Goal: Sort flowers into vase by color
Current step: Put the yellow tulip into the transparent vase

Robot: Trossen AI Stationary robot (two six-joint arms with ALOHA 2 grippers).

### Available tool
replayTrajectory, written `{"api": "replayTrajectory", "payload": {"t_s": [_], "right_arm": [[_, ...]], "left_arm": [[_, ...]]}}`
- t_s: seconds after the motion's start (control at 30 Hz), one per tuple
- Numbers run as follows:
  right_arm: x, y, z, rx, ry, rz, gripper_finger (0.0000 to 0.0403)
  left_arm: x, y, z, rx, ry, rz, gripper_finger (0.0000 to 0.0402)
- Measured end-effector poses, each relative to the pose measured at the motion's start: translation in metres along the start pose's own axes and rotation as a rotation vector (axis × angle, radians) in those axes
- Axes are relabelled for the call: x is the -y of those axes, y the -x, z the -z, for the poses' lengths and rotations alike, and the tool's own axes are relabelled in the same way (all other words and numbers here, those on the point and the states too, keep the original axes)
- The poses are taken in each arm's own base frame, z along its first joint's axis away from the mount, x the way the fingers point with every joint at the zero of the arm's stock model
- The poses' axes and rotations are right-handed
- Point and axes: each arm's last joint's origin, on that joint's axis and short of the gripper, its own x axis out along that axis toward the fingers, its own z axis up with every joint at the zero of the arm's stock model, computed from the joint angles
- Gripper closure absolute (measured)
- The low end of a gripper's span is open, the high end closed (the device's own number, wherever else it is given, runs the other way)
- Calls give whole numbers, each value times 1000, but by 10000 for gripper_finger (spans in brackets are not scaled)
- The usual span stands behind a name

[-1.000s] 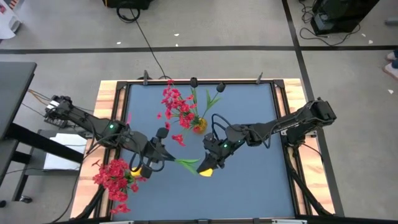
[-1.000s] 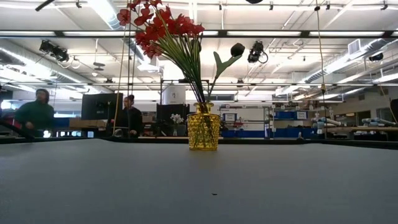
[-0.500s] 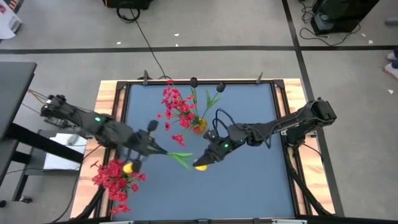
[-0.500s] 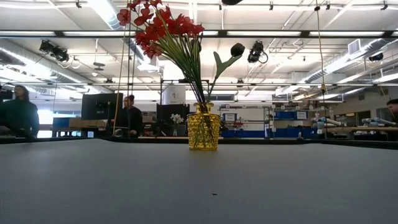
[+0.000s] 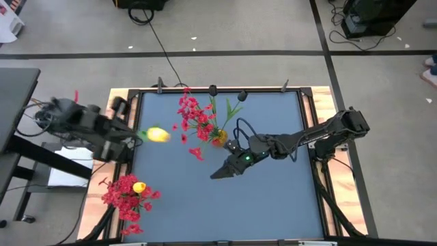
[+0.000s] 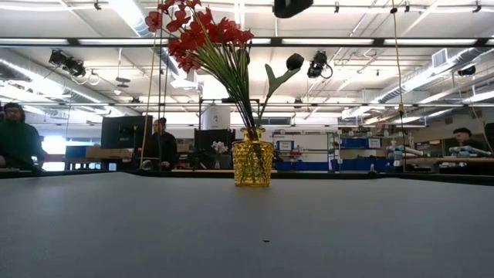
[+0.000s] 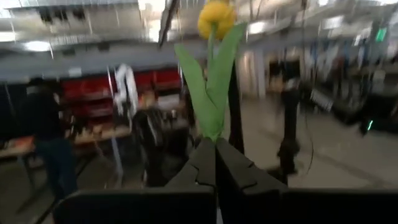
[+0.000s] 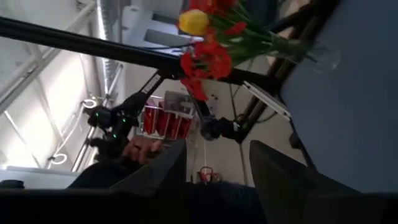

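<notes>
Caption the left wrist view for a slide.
Left end effector, shut on a yellow tulip, holds it upright by its green leaves, with a blurred workshop behind.

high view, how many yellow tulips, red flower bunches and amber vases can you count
yellow tulip: 2, one held by the left gripper, one in the near-left bunch
red bunch: 2, one in the vase, one at the table's near-left corner
amber vase: 1
total: 5
</notes>
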Motion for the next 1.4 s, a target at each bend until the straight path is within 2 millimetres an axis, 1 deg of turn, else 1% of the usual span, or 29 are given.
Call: {"api": "replayTrajectory", "payload": {"t_s": [0.1, 0.2, 0.33, 0.47, 0.6, 0.7, 0.77, 0.83, 0.93, 1.0, 1.1, 1.2, 1.3, 1.4], "right_arm": [[3, 0, 1, -8, -20, 34, 220], [7, 1, 0, 19, -30, 72, 220], [9, 1, -3, 50, -66, 92, 220], [9, 1, -2, 66, -86, 93, 220], [9, 1, -3, 80, -135, 92, 220], [6, 1, -5, 121, -157, 65, 220], [0, 1, -9, 162, -126, 2, 220], [-10, 2, -11, 204, -30, -94, 220], [-29, 7, -15, 275, 181, -247, 220], [-38, 13, -18, 358, 324, -289, 220], [-45, 19, -22, 489, 514, -247, 220], [-47, 20, -29, 581, 675, -161, 220], [-58, 17, -39, 658, 820, -107, 220], [-71, 17, -51, 681, 955, -40, 220]], "left_arm": [[0, 16, 6, 111, 51, 22, 401], [4, 19, 30, 205, 93, 36, 401], [8, 23, 62, 377, 167, 28, 401], [12, 29, 92, 563, 241, 46, 401], [15, 38, 118, 699, 304, 58, 401], [17, 38, 137, 699, 335, 45, 401], [17, 37, 144, 670, 356, 5, 401], [17, 35, 147, 640, 371, -23, 401], [16, 34, 149, 617, 403, -66, 401], [14, 33, 149, 599, 457, -121, 401], [12, 28, 140, 559, 475, -149, 401], [11, 19, 126, 474, 457, -152, 401], [10, 8, 109, 370, 405, -163, 401], [9, -4, 90, 313, 345, -177, 401]]}}
